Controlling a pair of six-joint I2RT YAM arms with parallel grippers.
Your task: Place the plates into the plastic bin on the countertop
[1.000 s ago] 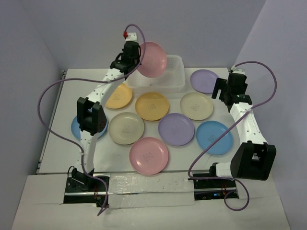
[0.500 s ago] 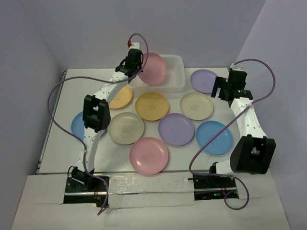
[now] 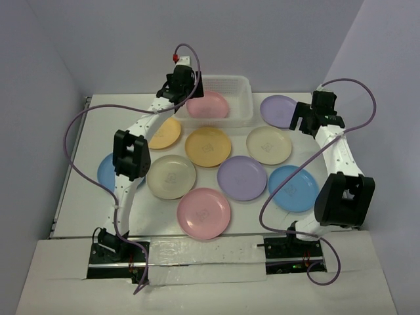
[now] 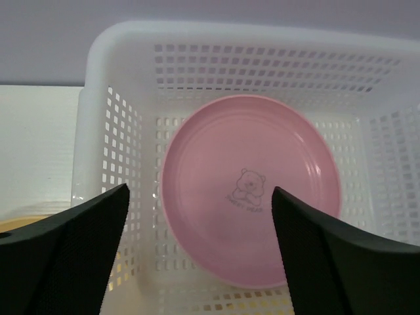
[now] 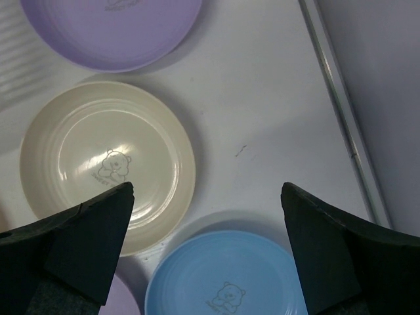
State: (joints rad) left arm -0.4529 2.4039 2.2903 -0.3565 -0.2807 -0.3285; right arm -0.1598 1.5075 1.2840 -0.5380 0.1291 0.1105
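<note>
Right now the left claw hangs above the translucent white perforated plastic bin, its 2 black fingers spread wide with nothing between them. Directly beneath the gap, flat on the bin floor, lies 1 pale pink round plastic plate, closer to the wall by the finger seen on the left of that wrist view. The bin's long axis runs along the line from finger to finger. That placement looks finished, and 9 plates lie on the matte white countertop.

The right claw is likewise parted and empty, hovering over the countertop. A cream round plastic plate lies below it, off toward the finger on the left of its wrist view. A lavender round plastic plate sits ahead of the fingertips, and a blue round plastic plate lies back toward the wrist.

Judging by this, the right arm is the nearer one for these 3, and the cream plate is probably the easiest reach. Being round, it has no long axis, so any rim edge serves. The blue plate sits just beside the cream rim and could get nudged there. A grey edge strip runs past the other finger, well apart.
</note>
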